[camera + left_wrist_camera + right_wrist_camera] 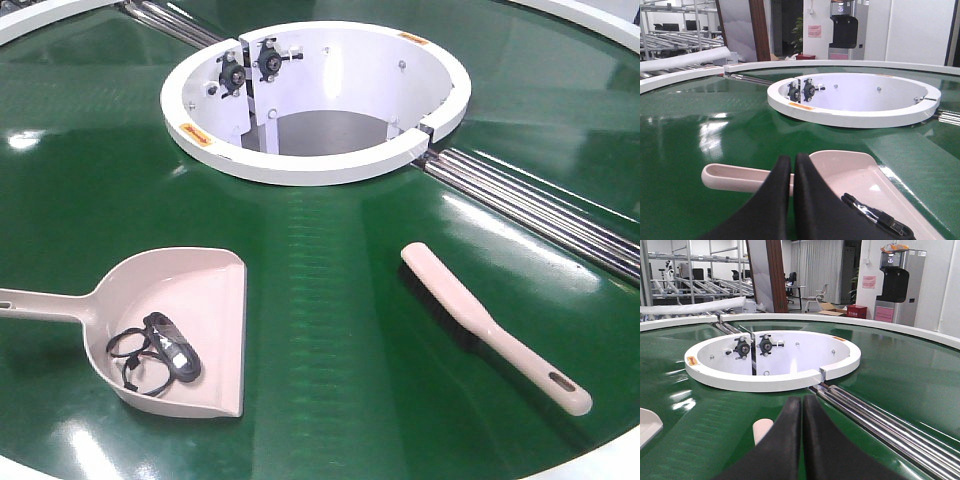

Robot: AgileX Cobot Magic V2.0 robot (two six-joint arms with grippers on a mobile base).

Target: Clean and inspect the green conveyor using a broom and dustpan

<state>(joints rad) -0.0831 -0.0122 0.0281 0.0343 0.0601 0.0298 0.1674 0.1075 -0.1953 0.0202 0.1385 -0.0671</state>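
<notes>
Green conveyor [330,280] fills the front view, glossy dark belt w/ glare patches, silver roller rods [540,205] at the seam on the right, white ring housing [315,160] in the middle. Dustpan [185,310] lies flat on the belt at left, handle running off to the left edge, open lip facing right; a black cable-like item [155,350] sits inside the scoop (can't tell what exactly). Broom [490,330] lies at right, bristles down along its upper half, slotted handle end toward the near rim. The two are well apart.

Handling, judged: both look like light stiff plastic, and the belt looks slick, so they'll likely skid if nudged sideways. Best hold for the dustpan is mid-handle, keeping it level so the contents don't tip out. For the broom, the narrow handle below the bristle block, not the slotted tip.

Left gripper [792,165] has fingers pressed together, holding nothing, hovering near the dustpan [850,172] handle, which crosses just behind the tips in the left wrist view. Right gripper [802,407] likewise closed and empty, w/ the pale broom [762,430] end showing just left of the tips. Neither touches its tool as far as visible; both would need to spread first.
</notes>
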